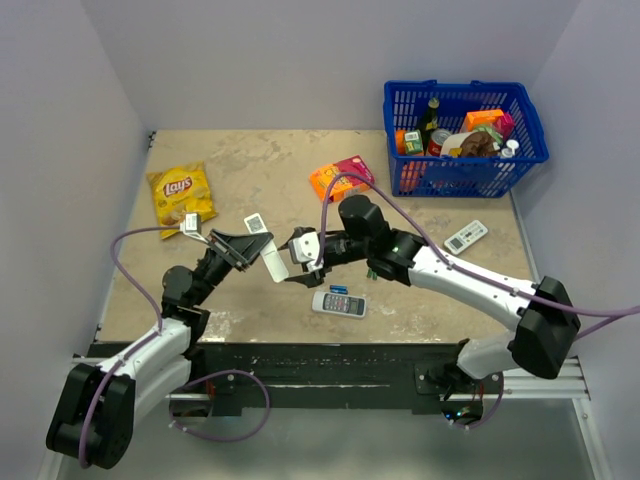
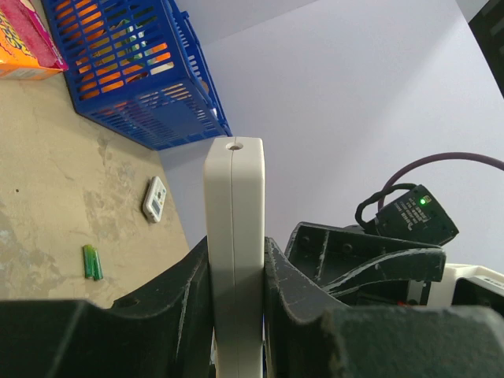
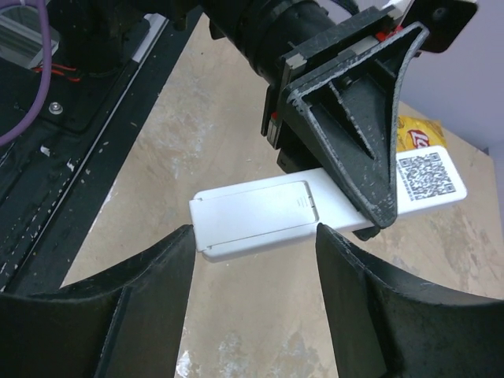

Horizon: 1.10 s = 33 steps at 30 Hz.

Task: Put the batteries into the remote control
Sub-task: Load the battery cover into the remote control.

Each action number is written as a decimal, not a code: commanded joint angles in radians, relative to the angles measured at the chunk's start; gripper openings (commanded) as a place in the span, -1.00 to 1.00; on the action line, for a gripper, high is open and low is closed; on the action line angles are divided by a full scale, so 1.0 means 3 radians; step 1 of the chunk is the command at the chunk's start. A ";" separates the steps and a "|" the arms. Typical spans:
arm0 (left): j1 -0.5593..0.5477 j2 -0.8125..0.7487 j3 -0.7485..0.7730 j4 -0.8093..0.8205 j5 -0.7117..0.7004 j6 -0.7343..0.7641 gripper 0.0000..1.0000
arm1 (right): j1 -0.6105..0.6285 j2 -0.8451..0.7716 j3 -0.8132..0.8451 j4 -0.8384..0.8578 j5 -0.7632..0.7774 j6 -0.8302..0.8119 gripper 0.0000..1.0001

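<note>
Remote control sits pinched in the left tool; the spread right tool should slide its battery cover off squarely.

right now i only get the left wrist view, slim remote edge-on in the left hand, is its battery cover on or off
Observer: On. From the right wrist, the remote control shows its back and the cover sits closed.
Operator: where's the right hand
Observer: The right hand straddles that cover end, a finger at each edge; contact unclear.
Operator: anything on the table near us
Observer: From above, a white remote with a display lies on the table, just nearer the arm bases.
</note>
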 commanded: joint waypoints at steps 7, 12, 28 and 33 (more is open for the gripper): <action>0.0002 -0.0074 0.0095 0.0134 0.0049 -0.0036 -1.00 | 0.0097 -0.0215 0.0113 0.0138 -0.0046 -0.0022 0.30; -0.0003 -0.0100 0.0105 0.0124 0.0054 -0.0052 -1.00 | 0.0128 -0.0108 0.0164 0.0077 -0.0062 -0.0068 0.26; 0.0002 -0.0141 0.0116 0.0098 0.0079 -0.0082 -1.00 | 0.0153 0.0128 0.0313 -0.0072 -0.0179 -0.0165 0.15; 0.0002 -0.0105 0.0121 0.0134 0.0090 -0.0103 -1.00 | 0.0153 0.0153 0.0369 -0.0276 -0.0231 -0.0217 0.15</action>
